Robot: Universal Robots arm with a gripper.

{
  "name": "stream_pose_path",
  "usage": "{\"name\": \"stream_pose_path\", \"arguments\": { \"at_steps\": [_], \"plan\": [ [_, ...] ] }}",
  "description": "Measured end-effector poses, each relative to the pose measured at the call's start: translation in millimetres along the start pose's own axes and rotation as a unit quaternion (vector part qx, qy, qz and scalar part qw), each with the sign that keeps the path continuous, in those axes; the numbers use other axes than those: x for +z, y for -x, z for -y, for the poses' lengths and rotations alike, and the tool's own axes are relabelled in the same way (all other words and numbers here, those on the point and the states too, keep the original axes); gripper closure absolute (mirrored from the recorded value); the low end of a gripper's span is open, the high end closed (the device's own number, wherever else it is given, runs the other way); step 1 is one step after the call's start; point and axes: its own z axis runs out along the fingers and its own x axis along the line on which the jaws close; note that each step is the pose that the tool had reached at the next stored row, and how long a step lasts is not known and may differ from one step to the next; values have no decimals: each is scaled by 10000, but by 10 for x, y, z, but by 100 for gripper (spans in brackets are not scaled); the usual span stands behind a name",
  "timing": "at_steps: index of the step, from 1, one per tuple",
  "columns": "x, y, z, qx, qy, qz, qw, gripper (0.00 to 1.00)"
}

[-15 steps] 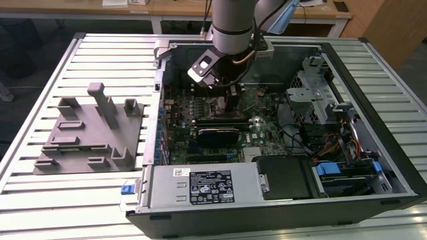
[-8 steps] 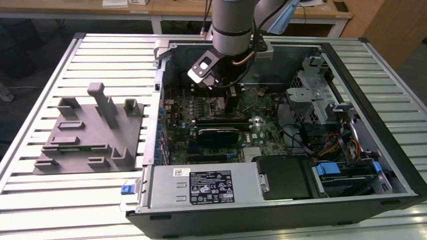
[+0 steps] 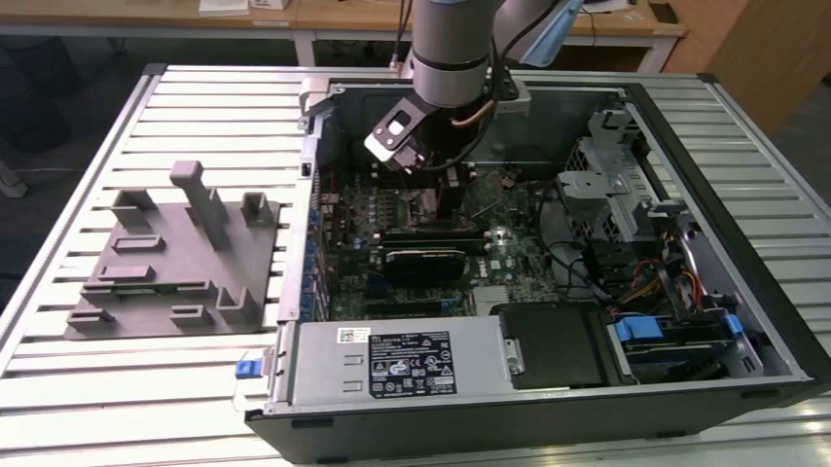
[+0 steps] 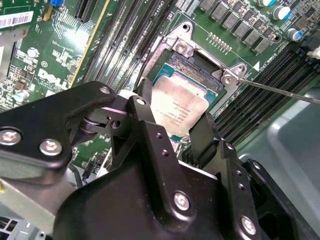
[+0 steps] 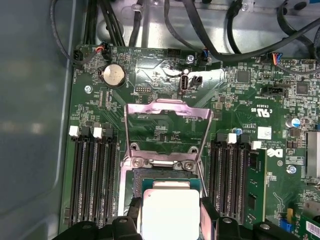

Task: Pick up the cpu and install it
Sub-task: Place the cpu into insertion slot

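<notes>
The cpu [image 4: 182, 102], a pale silvery square chip, sits between my gripper's [image 4: 172, 112] two black fingers, one finger against each of two opposite edges. It is over the open socket [image 4: 200, 57] on the green motherboard, a little above the socket's metal frame. In the first wrist view the cpu [image 5: 170, 200] lies just below the socket's hinge, held by the gripper [image 5: 170, 210], and the metal load plate [image 5: 167, 111] stands raised. In the exterior view my gripper [image 3: 442, 190] reaches down into the open computer case [image 3: 727, 126].
Rows of memory slots [image 5: 95, 170] flank the socket on both sides. A thin lever wire [image 4: 280, 90] juts out beside it. An expansion card [image 3: 422, 258], a power supply [image 3: 377, 365] and cables fill the case. A grey plastic fixture [image 3: 182, 253] stands on the slatted table at the exterior view's left.
</notes>
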Motion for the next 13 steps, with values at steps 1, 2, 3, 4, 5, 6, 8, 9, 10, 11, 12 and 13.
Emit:
{"name": "stream_pose_path", "arguments": {
  "at_steps": [1,2,3,4,5,6,8,9,10,11,12,13],
  "plan": [
    [5,0,3,0,0,0,10000,46],
    [9,0,6,0,0,0,10000,46],
    [14,-1,8,0,0,0,10000,46],
    [19,-1,11,0,0,0,10000,46],
    [25,-1,13,0,0,0,10000,46],
    [31,-1,14,-1,0,0,10000,46],
    [48,-1,15,-1,-1,0,10000,46],
    [57,-1,16,0,-2,0,10000,46],
    [65,-1,17,0,-3,0,10000,46],
    [72,-1,17,0,-4,0,10000,46],
    [78,-2,17,0,-5,0,10000,46],
    [83,-3,17,0,-6,0,10000,46]
  ]
}}
